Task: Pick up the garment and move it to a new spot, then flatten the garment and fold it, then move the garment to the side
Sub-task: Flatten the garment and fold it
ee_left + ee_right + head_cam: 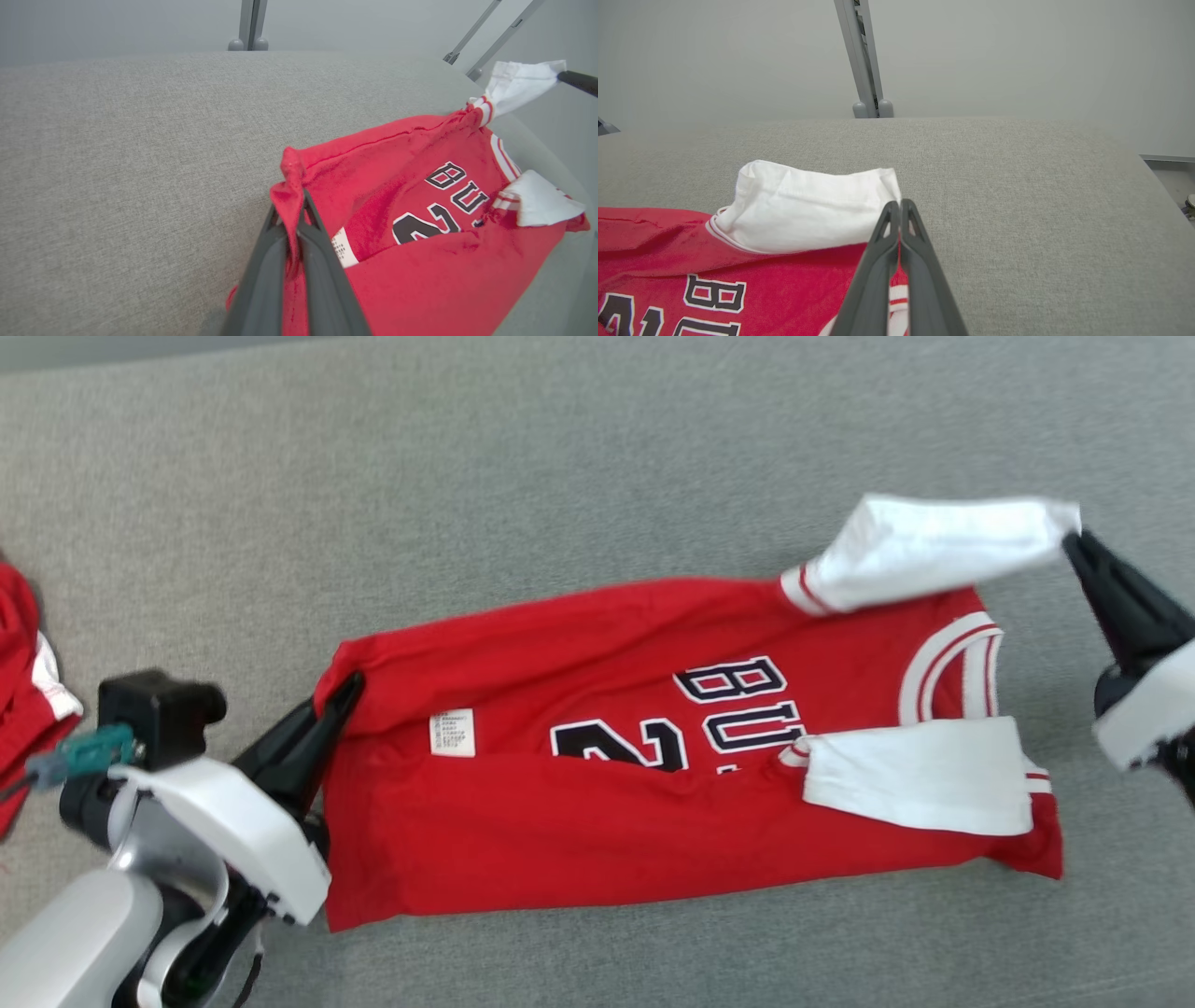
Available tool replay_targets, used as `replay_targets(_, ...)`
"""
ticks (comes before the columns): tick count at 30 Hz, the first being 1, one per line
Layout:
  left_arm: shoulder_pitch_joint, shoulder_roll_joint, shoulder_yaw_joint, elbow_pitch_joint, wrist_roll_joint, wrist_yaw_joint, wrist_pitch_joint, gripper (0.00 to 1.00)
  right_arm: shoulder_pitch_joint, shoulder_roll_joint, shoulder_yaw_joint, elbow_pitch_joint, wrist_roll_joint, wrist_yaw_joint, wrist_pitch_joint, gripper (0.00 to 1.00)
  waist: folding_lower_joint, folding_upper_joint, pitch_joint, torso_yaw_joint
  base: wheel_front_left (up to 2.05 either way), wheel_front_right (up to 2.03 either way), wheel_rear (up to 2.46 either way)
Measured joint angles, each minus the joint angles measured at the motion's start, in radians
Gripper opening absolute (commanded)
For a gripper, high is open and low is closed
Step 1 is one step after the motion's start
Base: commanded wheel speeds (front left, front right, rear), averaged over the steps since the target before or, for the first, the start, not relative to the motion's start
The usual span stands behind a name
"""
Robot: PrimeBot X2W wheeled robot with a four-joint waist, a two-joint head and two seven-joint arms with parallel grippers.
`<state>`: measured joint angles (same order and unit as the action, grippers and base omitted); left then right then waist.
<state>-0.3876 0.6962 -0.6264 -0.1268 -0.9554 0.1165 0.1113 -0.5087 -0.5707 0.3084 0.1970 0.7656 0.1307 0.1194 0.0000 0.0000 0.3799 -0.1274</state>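
the red jersey [579,803] lies half-folded across the grey cushion [467,476]. the left gripper [347,689] is clamped on the jersey's far hem corner, and the right gripper [1074,543] pinches the very tip of its far white sleeve [934,560], lifted off the body. that thin sleeve hold may slip under tension, and uneven pulling could skew the fold or drag the near layer
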Motion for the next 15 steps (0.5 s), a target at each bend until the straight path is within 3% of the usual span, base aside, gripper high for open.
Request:
replay_targets(7,0.183,0.023,0.035,-0.096,-0.053,0.068,-0.073,0.00,0.222,0.062,-0.064,-0.076,-0.001,0.000,-0.007,0.00,0.0000,0.0000,-0.071,-0.054,0.00,0.00,0.00)
replay_targets(15,0.304,0.029,0.040,-0.127,-0.084,0.102,-0.117,0.00,0.305,0.126,-0.068,-0.066,-0.021,0.000,0.001,0.00,0.0000,0.0000,-0.088,-0.068,0.00,0.00,0.00)
